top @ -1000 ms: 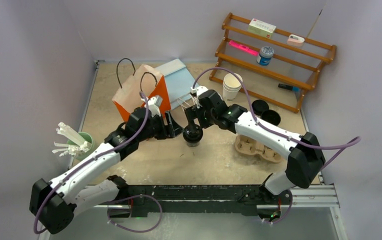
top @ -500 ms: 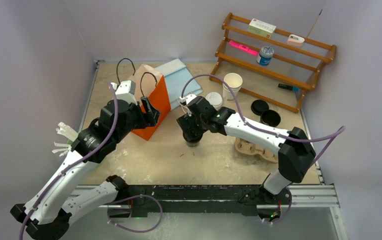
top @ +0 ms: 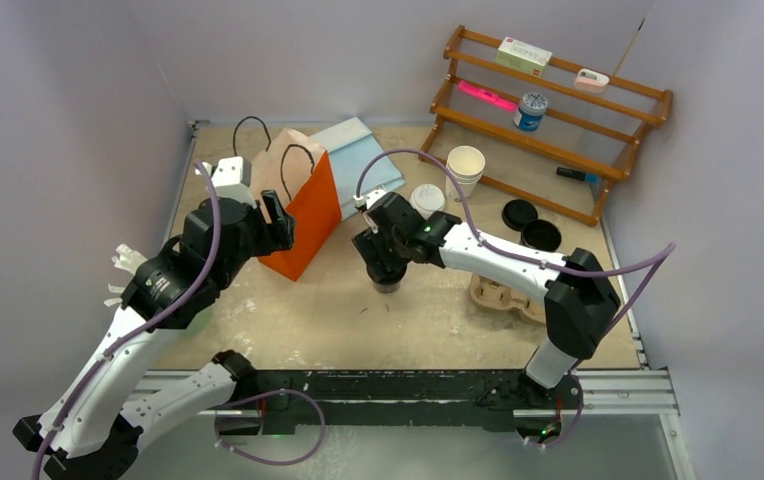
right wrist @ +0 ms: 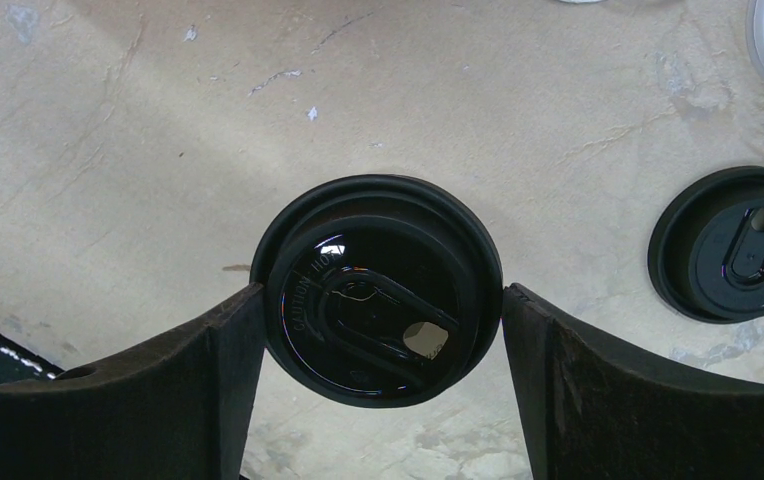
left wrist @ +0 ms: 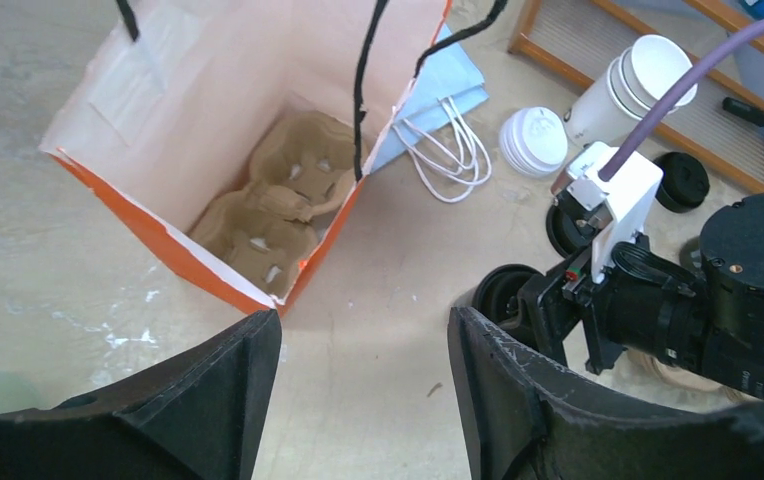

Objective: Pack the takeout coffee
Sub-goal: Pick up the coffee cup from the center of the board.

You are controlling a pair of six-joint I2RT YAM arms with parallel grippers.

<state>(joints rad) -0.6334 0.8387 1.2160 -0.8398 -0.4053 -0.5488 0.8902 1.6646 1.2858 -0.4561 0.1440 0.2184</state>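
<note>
**Operator:** List the stock, biggest first.

**Clerk:**
- Item one: worktop (top: 428, 325), beige, carrying all that follows.
- Item two: orange paper bag (top: 303, 215), upright, mouth open upward.
- Item three: brown pulp carrier (left wrist: 273, 215), flat in the bottom of that bag. Its wells look vacant from the left wrist view.
- Item four: one black cup with its lid on (right wrist: 358, 250), upright on the worktop, long axis vertical, apart from the bag.
- Item five: a loose black lid (right wrist: 733, 245), flat on the worktop to the right of the cup.

**Operator:** And my claws?

**Clerk:**
- Right claw (right wrist: 383, 300): wide and astride the cup's lid, with a finger at the rim on either side. It clamps the cup.
- Left claw (left wrist: 360, 330): wide, nothing in it, hanging above the worktop close by the bag.

**Operator:** What does the next move turn on?

**Clerk:** My reading is that the bag lies to the left of your right claw, and its rim looks taller than the cup. You would lift first, then travel left, then descend straight into a well with the cup kept upright. Your right arm is the nearer one to the cup, and your left is nearer the bag.
</note>
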